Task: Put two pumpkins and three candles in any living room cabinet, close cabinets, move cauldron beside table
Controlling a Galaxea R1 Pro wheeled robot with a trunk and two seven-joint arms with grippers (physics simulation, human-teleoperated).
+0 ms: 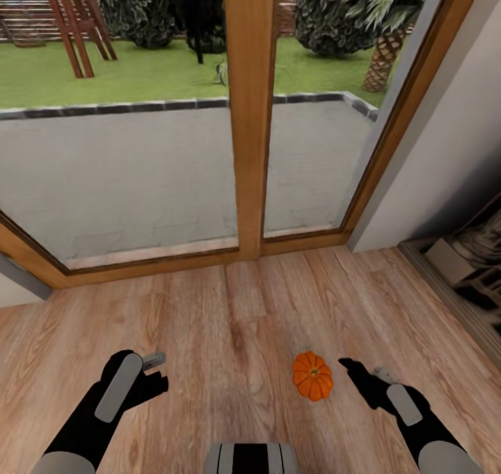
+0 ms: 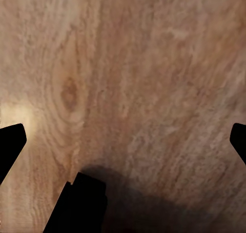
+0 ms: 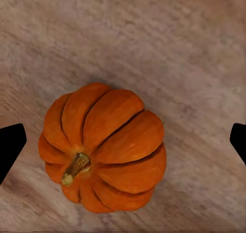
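Right gripper (image 1: 356, 371) hangs open just beside a pumpkin (image 1: 312, 375) that sits on the wooden floor (image 1: 229, 321); in the right wrist view its fingertips (image 3: 11, 143) stand wide apart on either side of the pumpkin (image 3: 105, 148), not touching it. Left gripper (image 1: 154, 367) hovers open over bare floor (image 2: 133, 79), well apart from the pumpkin. A glass door (image 1: 139, 161) stands ahead.
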